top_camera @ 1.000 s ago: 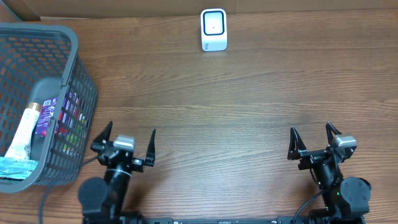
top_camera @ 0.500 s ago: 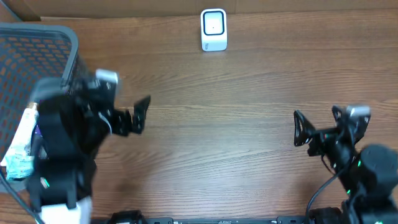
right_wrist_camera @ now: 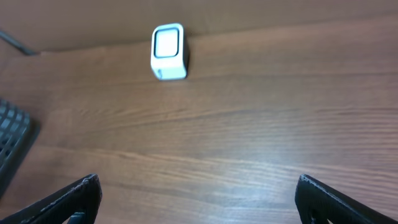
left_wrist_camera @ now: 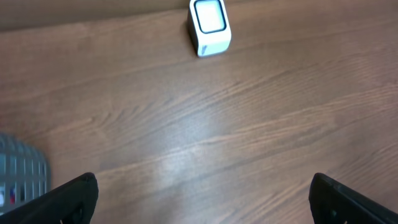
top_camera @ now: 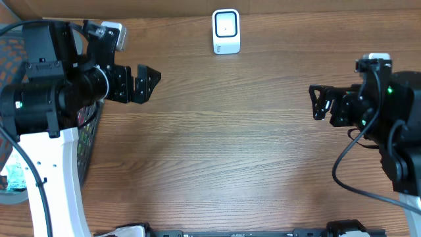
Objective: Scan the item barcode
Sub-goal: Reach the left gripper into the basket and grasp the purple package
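Observation:
The white barcode scanner [top_camera: 225,31] stands at the table's far edge, its window facing up; it also shows in the left wrist view [left_wrist_camera: 209,26] and the right wrist view [right_wrist_camera: 168,51]. Items lie in the grey basket [top_camera: 89,125] at the left, mostly hidden under my raised left arm; a teal packet [top_camera: 11,181] and part of a colourful box show. My left gripper [top_camera: 150,83] hangs open beside the basket's far right corner, nothing between its fingers [left_wrist_camera: 73,200]. My right gripper [top_camera: 315,102] is open and empty over the right of the table, fingers [right_wrist_camera: 69,202] spread wide.
The basket's corner shows at the left edge in the left wrist view [left_wrist_camera: 23,167] and the right wrist view [right_wrist_camera: 11,130]. Bare wooden tabletop [top_camera: 223,145] lies between the two arms. A brown wall runs behind the scanner.
Both arms have risen from their low rest at the front edge and moved toward the far side. The left arm now covers most of the basket. Both grippers stayed open.

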You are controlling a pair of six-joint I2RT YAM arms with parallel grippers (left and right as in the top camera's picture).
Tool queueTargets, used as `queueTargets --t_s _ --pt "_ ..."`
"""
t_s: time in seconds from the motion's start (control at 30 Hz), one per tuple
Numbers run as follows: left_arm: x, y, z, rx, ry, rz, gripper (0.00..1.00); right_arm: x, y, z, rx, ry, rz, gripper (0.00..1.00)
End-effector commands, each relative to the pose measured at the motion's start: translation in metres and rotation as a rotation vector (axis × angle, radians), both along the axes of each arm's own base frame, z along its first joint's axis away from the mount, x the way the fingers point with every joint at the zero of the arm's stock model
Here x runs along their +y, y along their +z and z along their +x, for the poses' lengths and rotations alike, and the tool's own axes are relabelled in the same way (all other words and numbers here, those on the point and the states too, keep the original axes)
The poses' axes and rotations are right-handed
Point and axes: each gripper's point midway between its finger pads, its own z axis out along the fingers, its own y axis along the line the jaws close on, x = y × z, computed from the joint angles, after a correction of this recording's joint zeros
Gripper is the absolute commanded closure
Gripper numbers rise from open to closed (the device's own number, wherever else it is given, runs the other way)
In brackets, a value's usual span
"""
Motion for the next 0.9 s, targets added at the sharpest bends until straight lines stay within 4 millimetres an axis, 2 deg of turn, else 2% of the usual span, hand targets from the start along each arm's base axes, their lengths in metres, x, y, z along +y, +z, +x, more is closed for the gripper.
queueTargets --t_s 0.0,0.13,0.27,0.33,0.43,0.53,0.63,0.7,0.73,0.87 --pt "0.010 0.020 0.008 -0.047 0.093 -0.021 0.00 0.014 0.003 0.003 0.009 0.066 0.042 0.00" --pt "0.065 0.041 0.006 -0.065 0.424 -0.022 0.00 0.014 -0.003 0.007 0.032 0.066 0.041 0.00" --pt "0.132 0.062 -0.010 -0.109 0.721 -0.053 0.00 0.015 -0.009 0.010 0.056 0.065 0.039 0.00" --pt "0.161 0.062 -0.020 -0.110 0.845 -0.083 0.00 0.015 -0.013 0.012 0.069 0.065 0.038 0.00" --pt "0.207 0.053 -0.039 -0.077 1.035 -0.127 0.00 0.015 -0.018 0.014 0.088 0.064 0.037 0.00" --pt "0.242 0.033 -0.051 -0.006 1.160 -0.151 0.00 0.015 -0.023 0.015 0.106 0.064 0.036 0.00" --pt "0.267 -0.001 -0.053 0.120 1.225 -0.168 0.00 0.015 -0.027 0.018 0.119 0.064 0.034 0.00" --pt "0.275 -0.021 -0.052 0.198 1.240 -0.177 0.00 0.015 -0.029 0.019 0.126 0.064 0.034 0.00" --pt "0.280 -0.042 -0.048 0.276 1.241 -0.180 0.02 0.015 -0.031 0.020 0.132 0.064 0.033 0.00" --pt "0.291 -0.084 -0.035 0.409 1.204 -0.179 0.04 0.016 -0.034 0.022 0.143 0.063 0.033 0.00"
